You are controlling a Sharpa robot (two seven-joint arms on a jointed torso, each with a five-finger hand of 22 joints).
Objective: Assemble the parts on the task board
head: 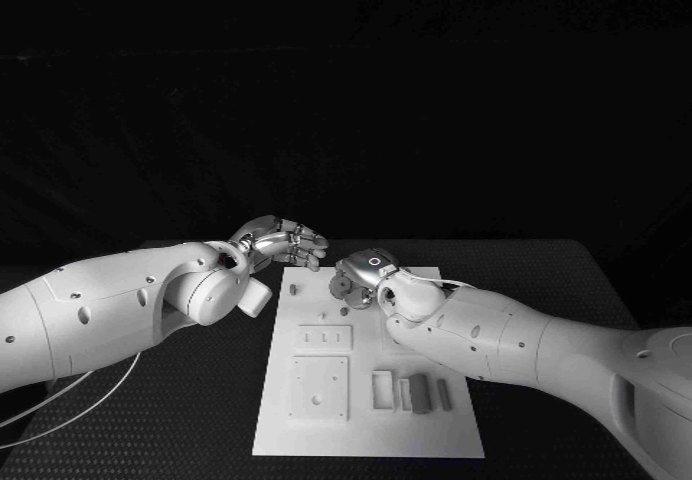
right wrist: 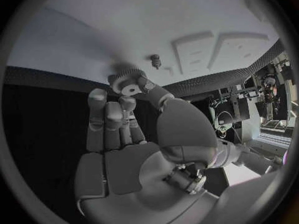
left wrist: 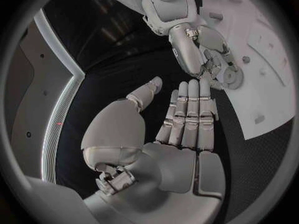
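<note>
At centre frame, the right hand (head: 364, 276) pinches a small gear (right wrist: 127, 82) between thumb and fingertips above the upper edge of the task board (head: 447, 420), while the left hand (head: 281, 241) hovers beside it, fingers extended, holding nothing.

Far end of task board (head: 433, 440): my right hand (head: 364, 277) holds a gear (right wrist: 127, 82) over it, a small peg (right wrist: 155, 60) just ahead of my fingertips. My left hand (head: 283, 240) hovers close beside, fingers straight, nothing in it; narrow gap between us. Behind my right wrist, blocks (head: 413, 393) lie flat on the near board. Bare board lies around the peg.
</note>
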